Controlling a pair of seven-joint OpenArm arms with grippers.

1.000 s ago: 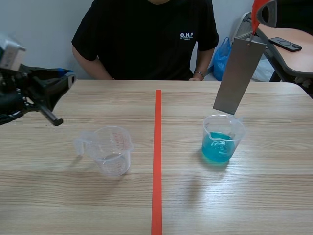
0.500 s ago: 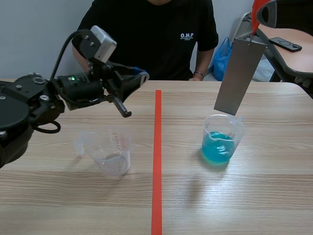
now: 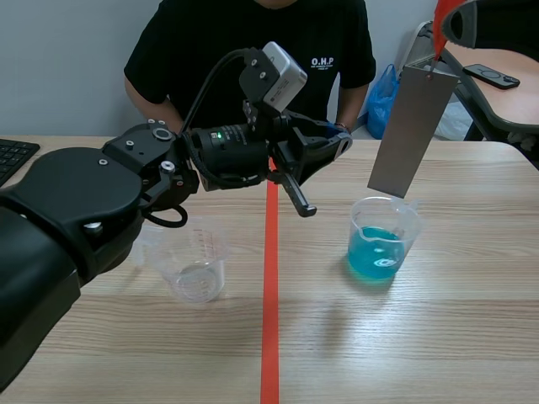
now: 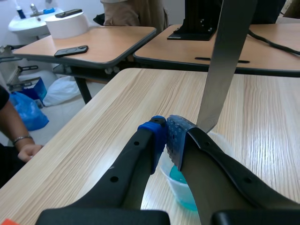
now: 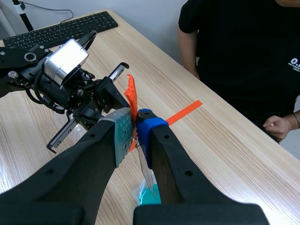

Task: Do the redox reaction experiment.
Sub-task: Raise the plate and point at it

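The strip [image 3: 413, 130] was dull grey metal, the cup [image 3: 383, 240] below it clear plastic, the tabletop [image 3: 421, 337] matt wood-grain.

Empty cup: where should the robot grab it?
Probably pinch the empty cup by the wall at its rim, coming down from above on the near side. It stands upright with its mouth open, and the left arm hangs over its far side.

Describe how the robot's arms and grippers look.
The black left arm has rounded housings with silver screws, a small green light, and a silver camera box fed by a looping black cable. The left gripper and right gripper each have two thick black fingers, one tipped with a blue pad, the other with a paler dotted pad.
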